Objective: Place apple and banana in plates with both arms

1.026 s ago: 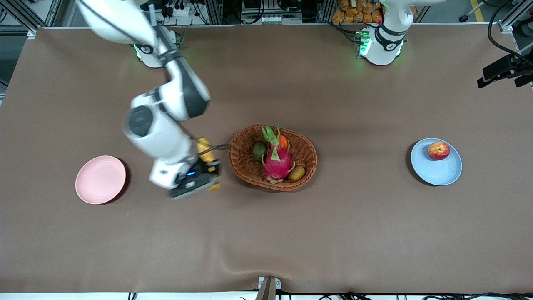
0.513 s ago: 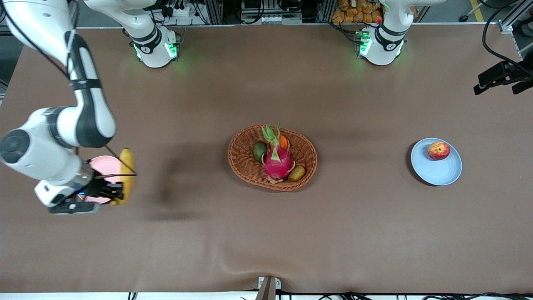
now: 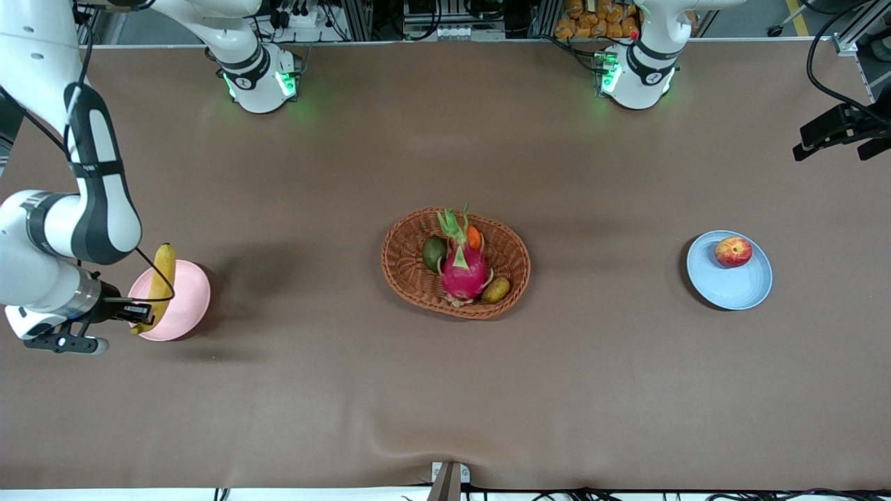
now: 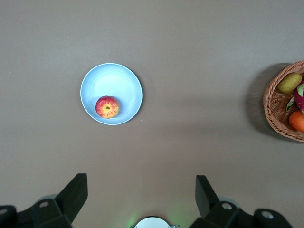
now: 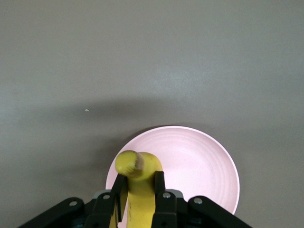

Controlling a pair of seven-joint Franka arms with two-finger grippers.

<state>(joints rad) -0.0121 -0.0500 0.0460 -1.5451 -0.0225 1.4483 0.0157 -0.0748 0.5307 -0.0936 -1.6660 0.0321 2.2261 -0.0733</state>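
My right gripper (image 3: 143, 309) is shut on the yellow banana (image 3: 159, 281) and holds it over the pale pink plate (image 3: 186, 303) at the right arm's end of the table. In the right wrist view the banana (image 5: 140, 185) stands between the fingers (image 5: 159, 185) above the pink plate (image 5: 199, 164). The red apple (image 3: 733, 251) lies in the light blue plate (image 3: 731, 285) at the left arm's end; both show in the left wrist view, apple (image 4: 107, 107) in plate (image 4: 118, 83). My left gripper (image 4: 141, 197) is open and empty, high above the table.
A brown wicker basket (image 3: 511, 278) stands mid-table with a magenta dragon fruit (image 3: 462, 268), a small orange fruit (image 3: 474, 237), a green fruit (image 3: 434, 252) and a brownish oval fruit (image 3: 496, 289). Part of the basket (image 4: 275, 111) shows in the left wrist view.
My right arm has carried the banana from beside the basket toward the right arm's end, and it now hangs over the pink plate. The left gripper has barely moved.
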